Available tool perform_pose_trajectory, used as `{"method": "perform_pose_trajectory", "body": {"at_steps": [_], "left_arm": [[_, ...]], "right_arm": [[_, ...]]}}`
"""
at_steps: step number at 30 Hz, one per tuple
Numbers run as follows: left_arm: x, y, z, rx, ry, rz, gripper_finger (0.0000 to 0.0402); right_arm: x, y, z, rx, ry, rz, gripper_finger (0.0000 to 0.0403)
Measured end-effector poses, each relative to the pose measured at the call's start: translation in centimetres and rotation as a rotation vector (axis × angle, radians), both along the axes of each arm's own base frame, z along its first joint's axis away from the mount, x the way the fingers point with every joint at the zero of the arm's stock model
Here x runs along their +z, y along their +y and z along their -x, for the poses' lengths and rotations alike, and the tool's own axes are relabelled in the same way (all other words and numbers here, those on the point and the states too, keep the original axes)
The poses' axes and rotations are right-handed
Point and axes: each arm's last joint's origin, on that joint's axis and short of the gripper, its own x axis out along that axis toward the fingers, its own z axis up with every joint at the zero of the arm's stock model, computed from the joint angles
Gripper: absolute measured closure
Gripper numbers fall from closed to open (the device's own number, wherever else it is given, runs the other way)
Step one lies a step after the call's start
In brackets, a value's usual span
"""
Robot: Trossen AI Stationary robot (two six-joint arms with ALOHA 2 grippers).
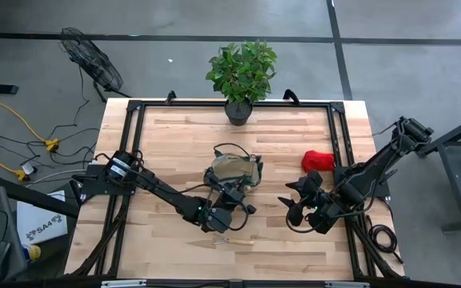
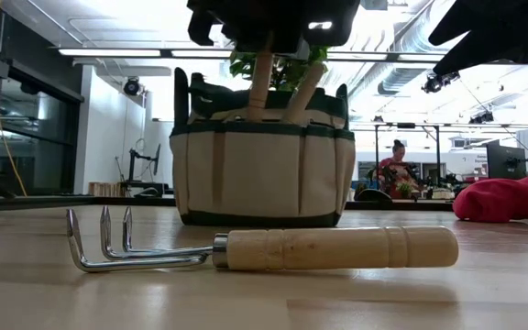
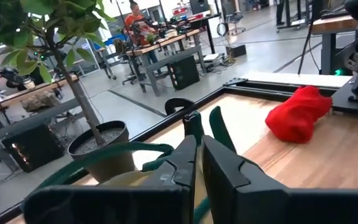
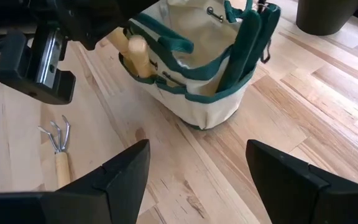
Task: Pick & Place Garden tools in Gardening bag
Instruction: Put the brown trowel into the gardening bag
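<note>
While the left gripper (image 1: 232,200) hangs clenched over the gardening bag (image 2: 262,165), the hand fork (image 2: 264,248) lies near it; the right gripper (image 4: 197,174) waits released beside the red bundle (image 1: 318,161).

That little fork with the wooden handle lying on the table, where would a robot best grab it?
Probably the middle of the hand fork's wooden handle, coming straight down from above. It lies flat on the table, and the handle is thick and rounded, while the metal prongs are thin. The open right gripper would close its fingers across the handle.
</note>
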Motion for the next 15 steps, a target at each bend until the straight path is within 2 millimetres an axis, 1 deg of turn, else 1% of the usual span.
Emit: {"method": "perform_pose_trajectory", "body": {"at_steps": [4,7,11,15], "left_arm": [[-0.02,0.04,0.05,0.02,0.011,-0.011,0.0378],[0.03,-0.04,0.09,0.022,0.019,-0.018,0.0386],[0.09,-0.25,0.17,0.021,0.016,-0.019,0.0386],[0.1,-0.23,0.17,0.022,0.013,-0.017,0.0345]], "right_arm": [[0.0,0.0,0.0,0.0,0.0,0.0,0.0144],[0.0,0.0,0.0,0.0,0.0,0.0,0.0144],[0.0,0.0,0.0,0.0,0.0,0.0,0.0144],[-0.01,0.01,0.0,0.002,0.002,-0.003,0.0144]]}}
